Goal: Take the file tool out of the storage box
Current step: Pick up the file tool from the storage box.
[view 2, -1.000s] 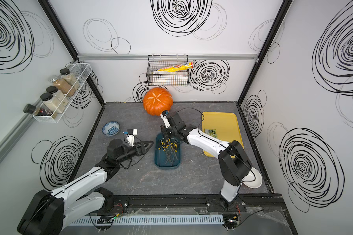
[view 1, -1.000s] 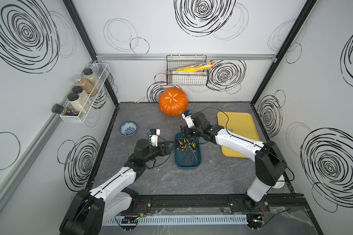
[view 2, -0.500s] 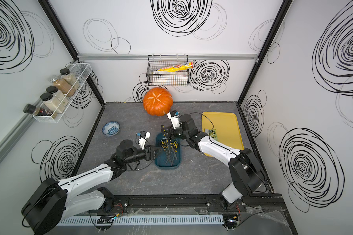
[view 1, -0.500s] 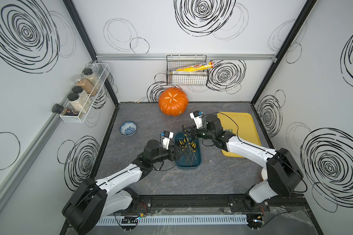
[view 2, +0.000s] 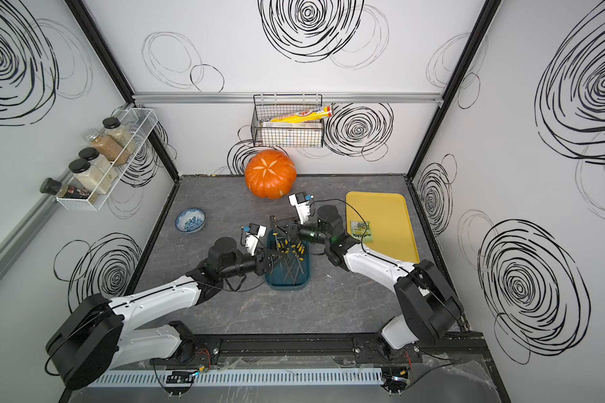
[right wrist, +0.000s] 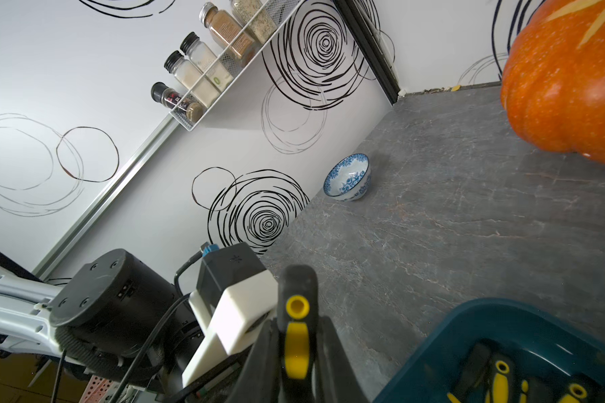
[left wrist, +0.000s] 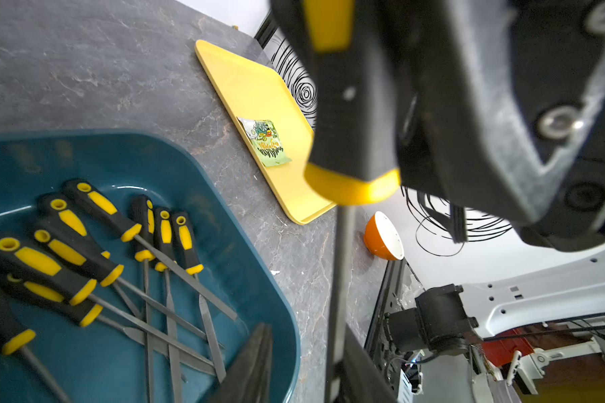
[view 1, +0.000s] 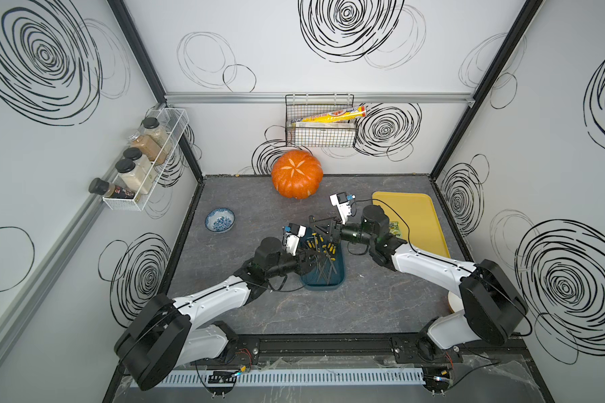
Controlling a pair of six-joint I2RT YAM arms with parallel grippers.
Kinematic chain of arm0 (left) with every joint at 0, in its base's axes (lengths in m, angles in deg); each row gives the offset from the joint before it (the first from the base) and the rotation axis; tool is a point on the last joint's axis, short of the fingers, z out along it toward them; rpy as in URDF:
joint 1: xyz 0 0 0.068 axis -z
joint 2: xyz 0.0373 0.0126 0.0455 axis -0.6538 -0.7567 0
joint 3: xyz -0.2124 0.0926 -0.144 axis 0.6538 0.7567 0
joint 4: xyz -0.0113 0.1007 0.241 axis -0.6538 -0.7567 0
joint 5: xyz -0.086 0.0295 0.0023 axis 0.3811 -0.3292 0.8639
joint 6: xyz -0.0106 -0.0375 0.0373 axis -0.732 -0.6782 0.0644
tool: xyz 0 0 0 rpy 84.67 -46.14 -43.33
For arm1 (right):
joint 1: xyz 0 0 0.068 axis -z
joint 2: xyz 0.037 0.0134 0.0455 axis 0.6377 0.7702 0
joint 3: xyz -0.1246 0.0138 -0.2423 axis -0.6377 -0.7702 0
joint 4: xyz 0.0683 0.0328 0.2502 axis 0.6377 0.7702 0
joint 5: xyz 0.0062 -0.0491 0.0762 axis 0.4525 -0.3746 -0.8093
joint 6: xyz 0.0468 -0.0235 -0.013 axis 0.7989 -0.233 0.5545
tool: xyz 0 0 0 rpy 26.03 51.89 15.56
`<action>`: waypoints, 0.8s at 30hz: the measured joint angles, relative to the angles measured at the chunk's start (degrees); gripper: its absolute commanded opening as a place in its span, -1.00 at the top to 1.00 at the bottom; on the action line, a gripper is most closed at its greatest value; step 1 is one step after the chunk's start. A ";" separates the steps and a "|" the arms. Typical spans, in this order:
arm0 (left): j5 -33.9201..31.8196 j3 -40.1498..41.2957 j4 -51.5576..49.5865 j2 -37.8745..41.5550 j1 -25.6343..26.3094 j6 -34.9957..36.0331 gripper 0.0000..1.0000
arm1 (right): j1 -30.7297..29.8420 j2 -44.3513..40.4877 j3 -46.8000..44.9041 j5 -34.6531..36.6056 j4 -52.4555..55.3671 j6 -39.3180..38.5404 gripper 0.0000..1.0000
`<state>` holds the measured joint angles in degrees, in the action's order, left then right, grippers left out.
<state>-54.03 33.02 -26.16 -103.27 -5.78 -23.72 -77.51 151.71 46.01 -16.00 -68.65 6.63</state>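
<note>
Holding the file tool (left wrist: pixel 350 146) by its black and yellow handle, the right pincer (right wrist: pixel 297 326) is squeezed tight on it, one finger on each side. The tool is up in the air over the 12 o'clock end of the storage box (view 1: pixel 323 286), not lying in it. Its handle end pokes toward 12 o'clock. Its thin grey metal part runs toward 6 o'clock, down to the left pincer (view 1: pixel 312 261).

The left pincer hangs over the box, reaching in from 8 o'clock. In the left wrist view the metal part goes between its two fingers. It sits close against one finger, with a gap to the other. I cannot tell if this pincer is really pinching the tool.

The box is dark teal and sits near the middle of the grey table (view 1: pixel 364 314). More files (left wrist: pixel 84 265) with the same handles lie in a crossed pile inside it.

From the box, the big pumpkin (view 1: pixel 297 173) is at 12 o'clock by the back wall. The yellow tray (view 1: pixel 423 216) is at 2 o'clock, with a small green packet (view 2: pixel 361 231) on it. The blue and white bowl (view 1: pixel 220 219) is at 10 o'clock. An orange bowl (left wrist: pixel 378 244), white inside, is at 4 o'clock near the table's edge.
</note>
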 measured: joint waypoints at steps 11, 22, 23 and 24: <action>0.39 -0.11 0.13 0.13 0.31 0.48 1.00 | 0.00 0.00 -1.42 0.39 -2.47 1.22 0.69; -3.23 -1.25 -5.68 0.22 0.07 1.49 1.00 | 0.00 -0.57 -2.78 1.11 -2.69 1.51 -0.61; -4.22 -2.08 -7.91 0.24 -0.02 1.84 1.00 | 0.00 -1.42 -2.80 2.01 -0.70 0.26 -0.61; -5.27 -3.15 -10.49 0.33 -0.11 2.32 1.00 | -0.02 -2.69 -2.82 3.32 1.57 -1.05 -0.64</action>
<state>-59.30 29.87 -36.65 -102.94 -5.89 -21.41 -77.53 149.02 43.19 -12.68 -67.08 5.58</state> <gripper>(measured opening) 0.098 0.803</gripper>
